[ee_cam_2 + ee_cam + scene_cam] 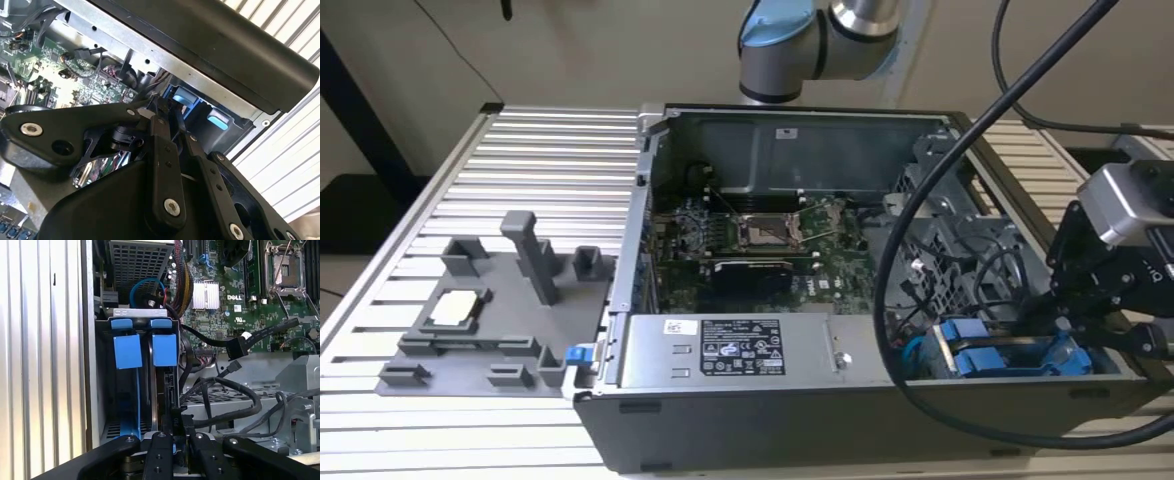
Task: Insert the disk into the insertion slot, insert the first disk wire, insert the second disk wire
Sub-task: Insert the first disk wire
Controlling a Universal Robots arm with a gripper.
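My clenched pincer (176, 421) sits at the end of the disk (165, 349), which stands on edge in the insertion slot (98, 390) by the bench (40, 365) edge, seemingly to plug in a disk wire.

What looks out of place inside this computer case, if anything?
A black cable plug hangs free over the green board, seemingly joined to nothing. The disk and the other blue carrier stand straight, side by side.

Bright, even light (dimmer inside the case (787, 150)), soft shadows.
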